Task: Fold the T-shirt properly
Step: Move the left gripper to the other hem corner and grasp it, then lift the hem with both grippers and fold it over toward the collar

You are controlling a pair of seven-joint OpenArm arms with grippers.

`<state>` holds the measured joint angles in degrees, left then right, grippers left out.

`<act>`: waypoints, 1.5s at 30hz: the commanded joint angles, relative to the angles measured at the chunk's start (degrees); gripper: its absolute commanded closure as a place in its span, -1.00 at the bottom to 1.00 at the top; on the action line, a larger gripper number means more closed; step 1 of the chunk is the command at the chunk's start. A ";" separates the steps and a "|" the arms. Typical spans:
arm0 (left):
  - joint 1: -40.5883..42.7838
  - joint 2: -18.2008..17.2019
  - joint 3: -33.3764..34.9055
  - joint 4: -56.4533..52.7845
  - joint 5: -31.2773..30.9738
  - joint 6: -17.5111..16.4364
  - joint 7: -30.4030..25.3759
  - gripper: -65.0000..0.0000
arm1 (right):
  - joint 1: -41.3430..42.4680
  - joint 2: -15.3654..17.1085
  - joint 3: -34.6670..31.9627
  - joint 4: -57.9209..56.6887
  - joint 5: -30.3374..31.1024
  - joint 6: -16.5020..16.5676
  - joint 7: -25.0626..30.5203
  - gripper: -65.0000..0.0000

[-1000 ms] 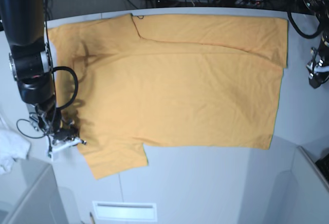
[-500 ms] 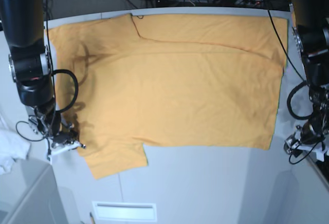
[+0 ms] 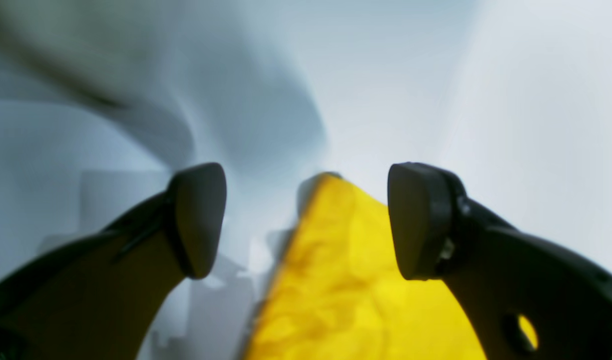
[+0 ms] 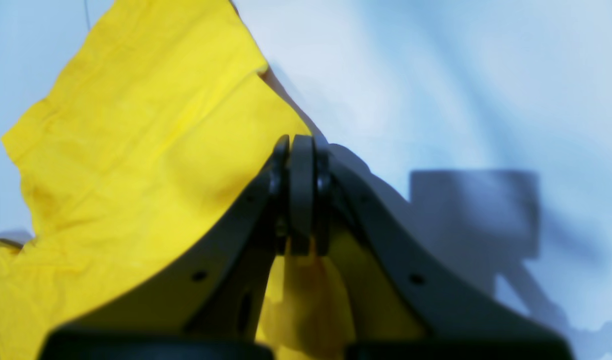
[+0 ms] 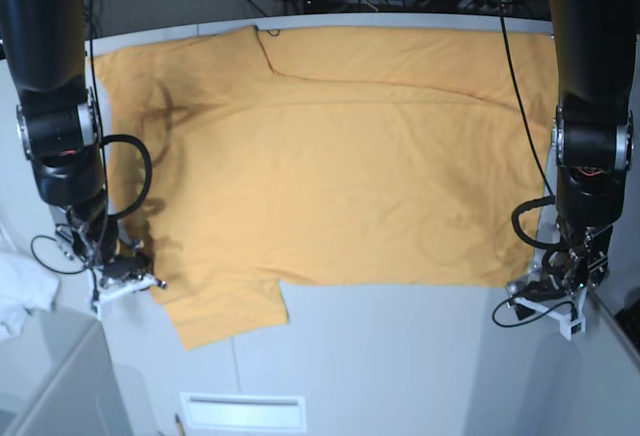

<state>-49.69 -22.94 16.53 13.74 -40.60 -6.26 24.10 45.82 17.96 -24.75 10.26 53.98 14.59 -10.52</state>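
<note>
The table [image 5: 400,356] is pale grey and fills most of the base view; its bare part runs from 4 to 8 o'clock below the cloth. The T-shirt [image 5: 340,176] lies spread flat across the table's middle and upper half, orange-yellow, with its long upper edge near 12 o'clock, one sleeve toward 11 o'clock and another sleeve flap hanging down toward 7 o'clock. A fold line crosses the cloth below the upper edge.

Two black arms stand at the sides. The right arm [image 5: 55,106] comes down at 9 o'clock, and the left arm [image 5: 590,106] comes down at 3 o'clock.

The right gripper [image 4: 302,200] sits at 8 o'clock in the base view, at the shirt's edge beside the lower sleeve. In its wrist view the jaws are pressed together; yellow cloth lies under and behind them, but whether any of it is pinched between them cannot be told.

The left gripper [image 3: 306,220] is at 4 o'clock in the base view, just at the shirt's lower corner. Its fingers [image 3: 415,220] are spread wide apart, and the corner of yellow cloth points up between them without being clamped.

A small white cloth [image 5: 18,291] lies off the table edge at 8 o'clock, apart from the shirt
</note>
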 commanded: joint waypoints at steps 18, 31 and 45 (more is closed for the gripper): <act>2.53 0.57 -0.31 0.81 -0.50 -0.38 -0.76 -0.39 | 2.13 0.81 0.01 0.77 0.57 0.49 1.16 1.00; 11.67 0.83 -0.40 15.41 -0.50 -0.38 -0.84 1.00 | 0.90 0.73 0.45 0.86 0.57 0.49 3.89 1.00; 15.54 -1.28 -7.70 23.58 -0.41 -0.46 -0.23 1.00 | -1.21 1.25 0.45 4.99 0.57 0.58 3.89 1.00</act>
<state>-32.21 -23.62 8.99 36.47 -40.51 -6.11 24.86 42.15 18.72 -24.58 14.50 54.00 14.57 -7.97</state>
